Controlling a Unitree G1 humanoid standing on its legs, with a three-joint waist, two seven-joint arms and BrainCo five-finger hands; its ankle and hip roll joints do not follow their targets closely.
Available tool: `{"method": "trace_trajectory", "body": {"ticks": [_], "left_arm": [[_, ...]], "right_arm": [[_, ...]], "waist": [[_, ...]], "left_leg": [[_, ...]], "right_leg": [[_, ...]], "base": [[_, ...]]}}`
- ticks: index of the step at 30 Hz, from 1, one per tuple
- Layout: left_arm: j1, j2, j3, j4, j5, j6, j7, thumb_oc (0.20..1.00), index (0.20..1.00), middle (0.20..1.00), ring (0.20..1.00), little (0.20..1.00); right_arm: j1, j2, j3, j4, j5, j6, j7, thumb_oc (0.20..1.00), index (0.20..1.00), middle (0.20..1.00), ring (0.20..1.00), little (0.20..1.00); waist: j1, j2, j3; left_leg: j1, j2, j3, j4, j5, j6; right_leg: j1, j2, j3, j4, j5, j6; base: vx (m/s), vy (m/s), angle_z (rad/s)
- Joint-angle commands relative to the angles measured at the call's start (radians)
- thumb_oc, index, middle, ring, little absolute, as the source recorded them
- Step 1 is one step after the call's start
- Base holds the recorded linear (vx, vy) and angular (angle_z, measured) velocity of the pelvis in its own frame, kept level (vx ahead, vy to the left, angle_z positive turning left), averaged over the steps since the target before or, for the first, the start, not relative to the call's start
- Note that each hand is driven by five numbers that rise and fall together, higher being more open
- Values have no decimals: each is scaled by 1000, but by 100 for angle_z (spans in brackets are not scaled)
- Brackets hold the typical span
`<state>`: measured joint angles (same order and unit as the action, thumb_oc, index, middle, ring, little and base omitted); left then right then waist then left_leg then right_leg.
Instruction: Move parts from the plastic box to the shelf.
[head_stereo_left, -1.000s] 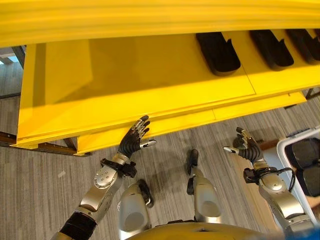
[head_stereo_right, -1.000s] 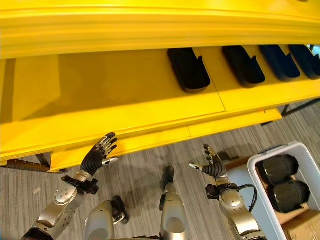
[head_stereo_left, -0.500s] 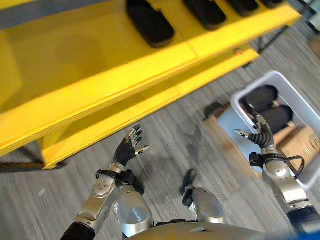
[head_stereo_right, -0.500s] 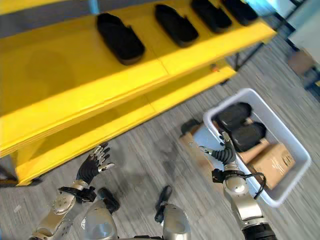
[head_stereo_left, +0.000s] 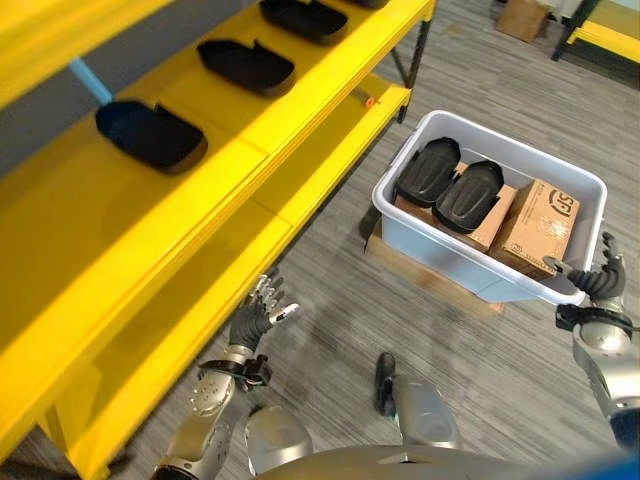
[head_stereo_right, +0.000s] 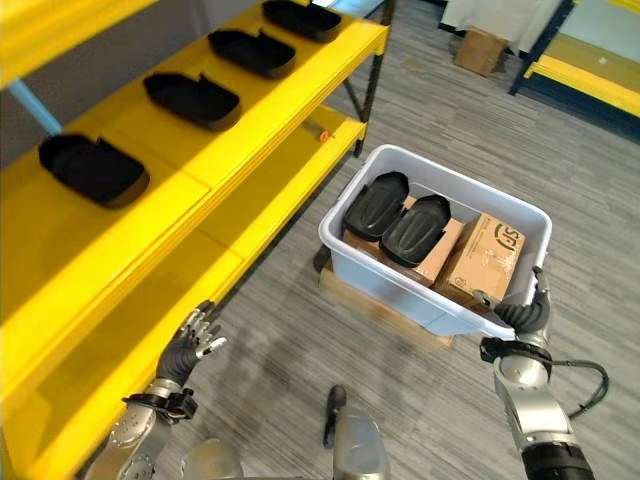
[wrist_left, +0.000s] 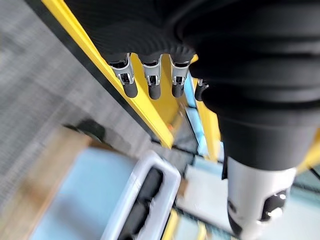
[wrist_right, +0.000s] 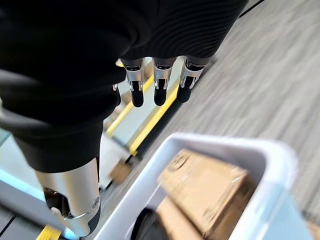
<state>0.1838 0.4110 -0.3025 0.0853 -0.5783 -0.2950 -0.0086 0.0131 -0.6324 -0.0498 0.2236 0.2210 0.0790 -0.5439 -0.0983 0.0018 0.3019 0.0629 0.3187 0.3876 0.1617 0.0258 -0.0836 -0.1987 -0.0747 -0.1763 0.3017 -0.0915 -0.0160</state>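
Note:
A pale plastic box (head_stereo_left: 440, 258) stands on the floor to the right of the yellow shelf (head_stereo_left: 230, 150). Inside it lie two black moulded parts (head_stereo_left: 428, 170) (head_stereo_left: 468, 193) and a brown carton (head_stereo_left: 538, 215). Four more black parts rest in a row on the shelf's upper board (head_stereo_left: 150, 135) (head_stereo_left: 245, 65) (head_stereo_left: 303, 17). My right hand (head_stereo_left: 600, 285) hovers at the box's near right corner, fingers (wrist_right: 156, 85) straight, holding nothing. My left hand (head_stereo_left: 255, 318) is open above the floor beside the lower shelf board, empty.
The box sits on a flat cardboard sheet (head_stereo_left: 420, 275). The lower shelf board (head_stereo_left: 200, 290) juts out near my left hand. A small carton (head_stereo_left: 525, 18) and another yellow rack (head_stereo_left: 610, 35) stand far back on the grey floor.
The camera has swung right, from the shelf to the box, which is now fully in view. My right hand now sits at the box's near corner. Both hands remain open and empty.

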Motion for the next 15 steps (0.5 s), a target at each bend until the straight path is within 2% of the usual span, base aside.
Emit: {"method": "trace_trajectory", "body": {"ticks": [1, 3, 4, 7, 8, 10, 11, 12, 13, 14, 15], "left_arm": [[-36, 8, -20, -60, -11, -84, -73, 1000, 1000, 1000, 1000, 1000], [-110, 13, -26, -84, -44, -147, -45, 1000, 1000, 1000, 1000, 1000], [-166, 17, -21, -100, -14, -152, -22, 1000, 1000, 1000, 1000, 1000], [-250, 19, -15, -130, 9, -140, 14, 1000, 1000, 1000, 1000, 1000], [-311, 18, -14, -138, 48, -131, 59, 1000, 1000, 1000, 1000, 1000], [-337, 20, -6, -143, 46, -124, 73, 1000, 1000, 1000, 1000, 1000], [-365, 20, 17, -150, 32, -90, 58, 1000, 1000, 1000, 1000, 1000], [-369, 19, 19, -149, 27, -84, 55, 1000, 1000, 1000, 1000, 1000], [-370, 12, 25, -148, 18, -69, 55, 1000, 1000, 1000, 1000, 1000], [-366, 7, 32, -145, 30, -56, 62, 1000, 1000, 1000, 1000, 1000], [-361, 6, 37, -144, 44, -48, 64, 1000, 1000, 1000, 1000, 1000]], "right_arm": [[-67, -21, -2, -23, -20, -73, 9, 1000, 1000, 1000, 1000, 1000], [-77, -22, 19, -58, -82, -73, 26, 1000, 1000, 1000, 1000, 1000], [-78, -24, 26, -77, -82, -62, 32, 1000, 1000, 1000, 1000, 1000], [-74, -34, 31, -98, -94, -60, 68, 1000, 1000, 1000, 1000, 1000], [-69, -40, 39, -120, -99, -67, 119, 1000, 1000, 1000, 1000, 1000], [-61, -41, 44, -141, -100, -65, 145, 1000, 1000, 1000, 1000, 1000], [-39, -27, 52, -167, -102, -68, 168, 1000, 1000, 1000, 1000, 1000], [-36, -24, 54, -170, -103, -70, 171, 1000, 1000, 1000, 1000, 1000], [-35, -18, 62, -170, -101, -70, 189, 1000, 1000, 1000, 1000, 1000], [-40, -6, 78, -167, -102, -70, 202, 1000, 1000, 1000, 1000, 1000], [-47, 5, 90, -163, -99, -71, 207, 1000, 1000, 1000, 1000, 1000]], "waist": [[-2, -36, 20], [-44, -11, 14], [-66, 2, 10], [-99, 18, 3], [-125, 24, -8], [-135, 21, -15], [-145, 10, -16], [-147, 8, -16], [-143, 6, -11], [-129, 5, -1], [-117, 5, 7]], "left_leg": [[-100, 12, -27, 81, 18, -37], [-71, -4, -8, 52, 24, -32], [-53, -13, -2, 39, 17, -28], [-26, -30, 3, 29, -5, -20], [-10, -35, 8, 55, 1, -23], [-15, -28, 2, 114, 21, -30], [-61, 13, -14, 246, 82, -56], [-69, 13, -21, 264, 82, -56], [-93, -8, -54, 283, 75, -48], [-135, -50, -86, 266, 74, -15], [-158, -86, -111, 227, 59, -1]], "right_leg": [[103, -44, -76, -69, -26, 33], [69, -61, -47, -29, -38, 32], [48, -66, -28, 1, -49, 31], [17, -70, -7, 45, -67, 28], [8, -64, -1, 63, -82, 15], [10, -55, 4, 59, -90, -1], [25, -35, 9, 41, -94, -28], [29, -31, 14, 36, -93, -30], [35, -21, 35, 24, -85, -29], [36, -10, 61, -3, -50, -24], [46, -4, 81, -19, -38, -11]], "base": [[122, 31, -73], [165, 40, -59], [126, -3, -28], [104, -84, -15], [149, -178, -2], [137, -241, -12], [136, -273, -45], [162, -243, -49], [84, -60, -34], [118, -7, -26], [119, 82, -38]]}}
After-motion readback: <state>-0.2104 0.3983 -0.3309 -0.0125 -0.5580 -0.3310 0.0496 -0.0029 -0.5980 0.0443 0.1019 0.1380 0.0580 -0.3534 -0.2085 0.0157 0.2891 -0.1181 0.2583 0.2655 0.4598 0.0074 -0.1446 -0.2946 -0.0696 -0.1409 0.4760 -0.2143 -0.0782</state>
